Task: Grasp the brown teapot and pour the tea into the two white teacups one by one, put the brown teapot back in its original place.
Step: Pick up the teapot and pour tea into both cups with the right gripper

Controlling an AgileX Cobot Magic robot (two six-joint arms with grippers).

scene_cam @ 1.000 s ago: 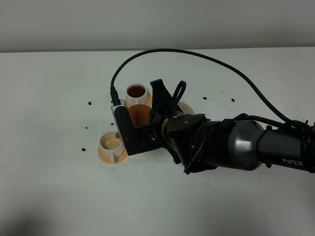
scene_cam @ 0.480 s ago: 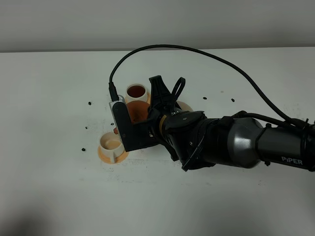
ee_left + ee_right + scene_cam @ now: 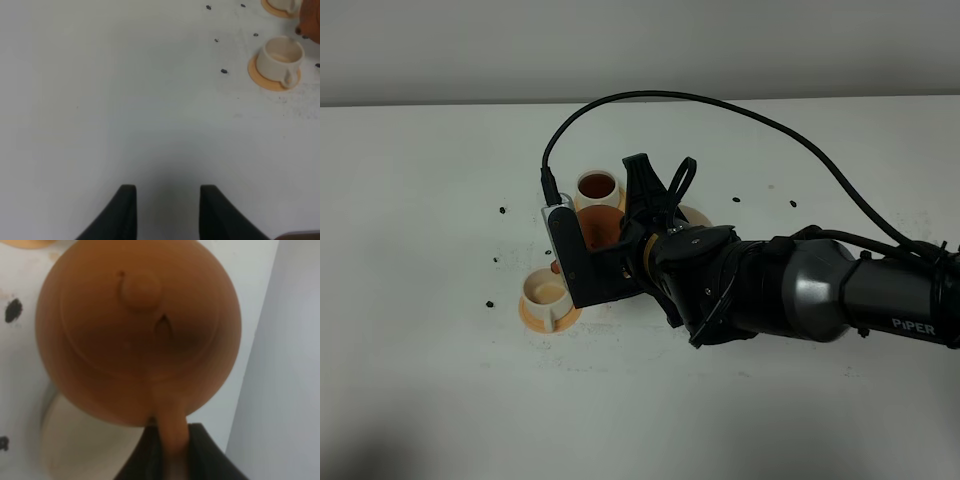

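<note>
The brown teapot (image 3: 601, 232) hangs between the two white teacups, partly hidden by the wrist camera mount. My right gripper (image 3: 638, 215) is shut on its straight handle (image 3: 170, 426); the round body and lid knob (image 3: 137, 330) face the right wrist camera. The far teacup (image 3: 598, 186) holds dark tea. The near teacup (image 3: 546, 292) sits on an orange coaster (image 3: 534, 317) and is still empty; it shows again in the left wrist view (image 3: 280, 54). A sliver of the beige disc, the original place (image 3: 699, 216), shows behind the gripper. My left gripper (image 3: 167, 189) is open over bare table, far from the cups.
The white table (image 3: 440, 400) carries small dark specks (image 3: 502, 210) around the cups. A black cable (image 3: 720, 105) arcs over the far side from the right wrist. The bulky right arm (image 3: 820, 295) stretches in from the right edge.
The right arm with the teapot edged slightly left and toward the far side, then held still. The cups have not moved.
</note>
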